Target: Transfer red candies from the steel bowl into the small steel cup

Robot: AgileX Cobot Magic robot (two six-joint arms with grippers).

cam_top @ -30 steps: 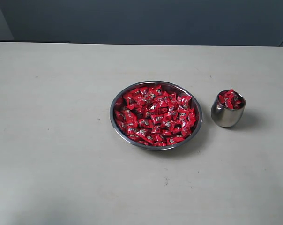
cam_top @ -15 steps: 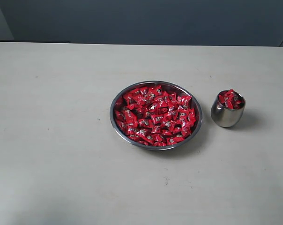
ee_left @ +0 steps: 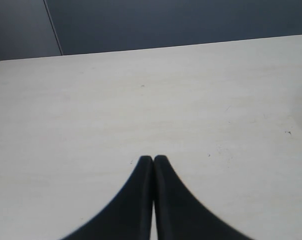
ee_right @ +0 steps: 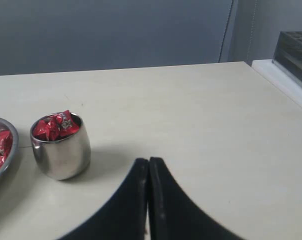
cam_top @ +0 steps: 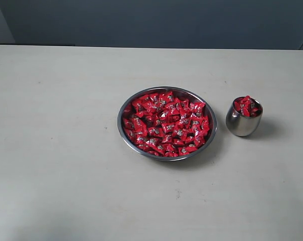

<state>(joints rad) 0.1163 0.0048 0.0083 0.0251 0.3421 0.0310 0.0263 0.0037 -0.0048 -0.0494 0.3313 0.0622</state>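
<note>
Red candies (cam_top: 165, 124) fill the steel bowl (cam_top: 119, 126) on the pale table (cam_top: 61, 155); more heap the small steel cup (cam_top: 241, 126) just beside it. The left gripper (ee_left: 153, 159) and right gripper (ee_right: 149, 161) hang clear, fingers pressed together, empty.

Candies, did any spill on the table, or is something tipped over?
Nothing looks odd. The red candies are all inside the steel bowl or piled in the small steel cup, which stands upright beside it. None lie on the table.
</note>
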